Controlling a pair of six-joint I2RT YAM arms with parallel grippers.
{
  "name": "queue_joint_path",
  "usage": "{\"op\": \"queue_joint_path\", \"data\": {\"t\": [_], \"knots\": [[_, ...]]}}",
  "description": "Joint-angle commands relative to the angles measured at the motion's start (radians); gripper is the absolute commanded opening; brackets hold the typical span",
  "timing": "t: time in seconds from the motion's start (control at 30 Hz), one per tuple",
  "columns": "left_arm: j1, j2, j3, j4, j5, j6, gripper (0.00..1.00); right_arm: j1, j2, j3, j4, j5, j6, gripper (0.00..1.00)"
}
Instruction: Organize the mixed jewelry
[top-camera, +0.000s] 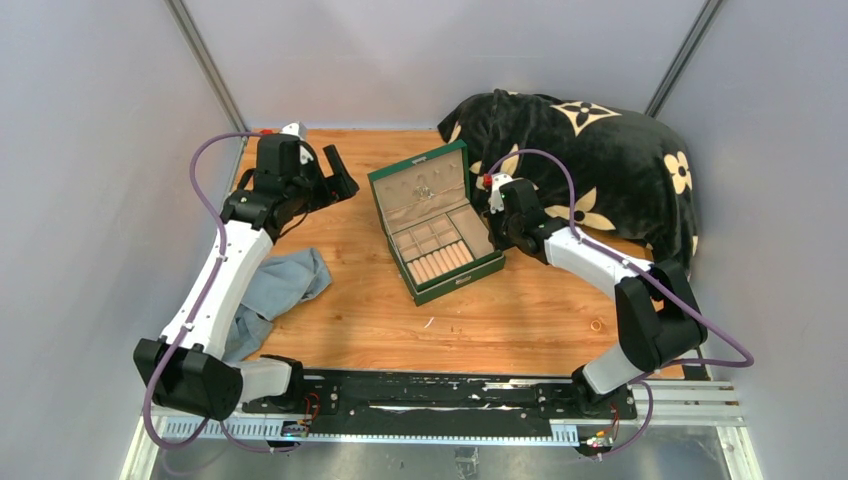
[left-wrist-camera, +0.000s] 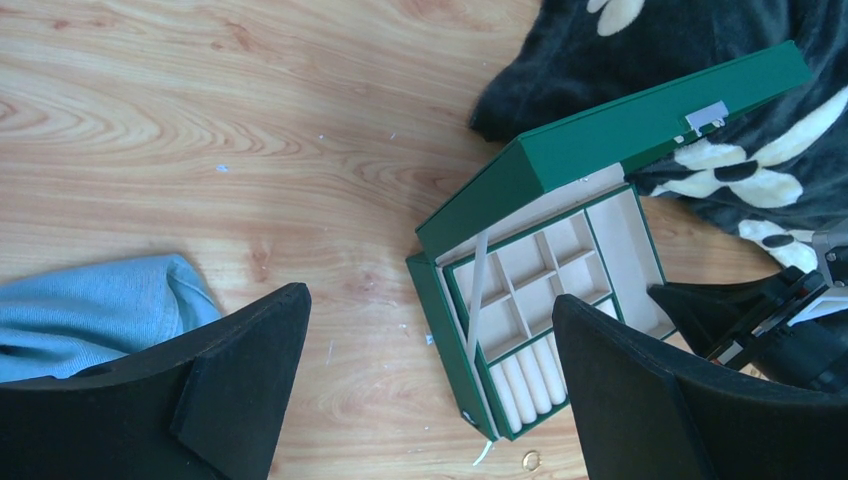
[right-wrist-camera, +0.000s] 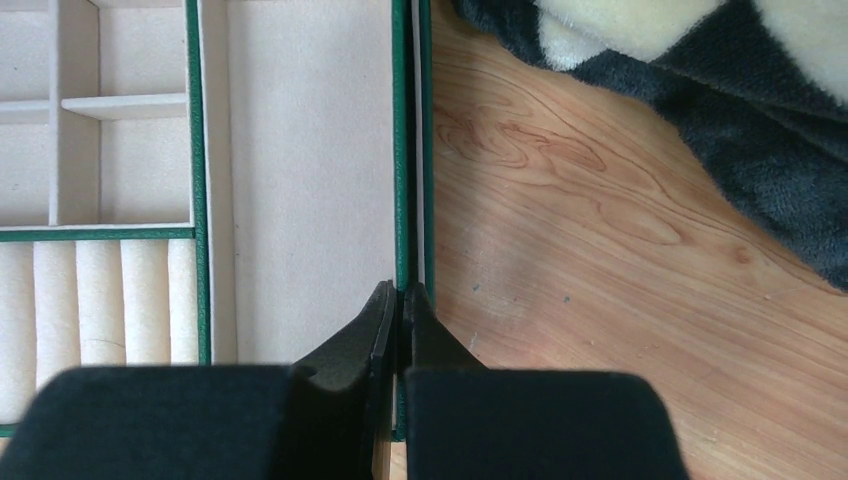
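- Between the two sets of jaws, on a wooden surface (top-camera: 520, 320), a green jewelry box (top-camera: 462, 284) stands open, its lid (top-camera: 445, 180) raised on the far side.
- Left jaws, at the end of the left arm (top-camera: 215, 290), are spread wide with nothing between them. They hang above the surface, well apart from the box and off to its left.
- From the left wrist, the box's divided tray and ring rolls show in the gap between the two black fingers (left-wrist-camera: 230, 390), beyond their tips.
- Right jaws, on the right arm (top-camera: 600, 262), are closed on the tray's thin green right-hand wall. The fingertips (right-wrist-camera: 385, 320) pinch that wall, with the long plain compartment just to their left.
- A glinting silvery cluster (top-camera: 424, 189) sits against the lid's pale lining, just left of the right jaws and well to the right of the left jaws.
- A small gold-coloured ring (top-camera: 597, 325) lies loose on the bare surface outside the box, well in front of the right jaws and beside that arm's elbow. The left wrist view catches the ring (left-wrist-camera: 531, 460) low between the spread fingers.
- A thin pale sliver (top-camera: 430, 322) lies on the surface in front of the box.
- A crumpled blue cloth (top-camera: 285, 285) lies in front of the left jaws, against that arm.
- A black blanket (top-camera: 600, 150) with cream flowers is bunched beyond the right jaws, just beside the lid.
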Motion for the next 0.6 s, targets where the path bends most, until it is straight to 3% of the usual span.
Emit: {"op": "queue_joint_path", "data": {"t": [0.0, 0.27, 0.57], "knots": [[0.009, 0.015, 0.034, 0.019, 0.011, -0.009, 0.96, 0.001, -0.011, -0.008, 0.058, 0.025, -0.01, 0.0], [0.009, 0.025, 0.041, 0.025, 0.013, -0.008, 0.96, 0.001, -0.033, -0.05, 0.116, 0.083, -0.032, 0.0], [0.009, 0.045, 0.046, 0.036, 0.026, -0.015, 0.96, 0.001, -0.026, -0.043, 0.1, -0.007, -0.003, 0.03]]}}
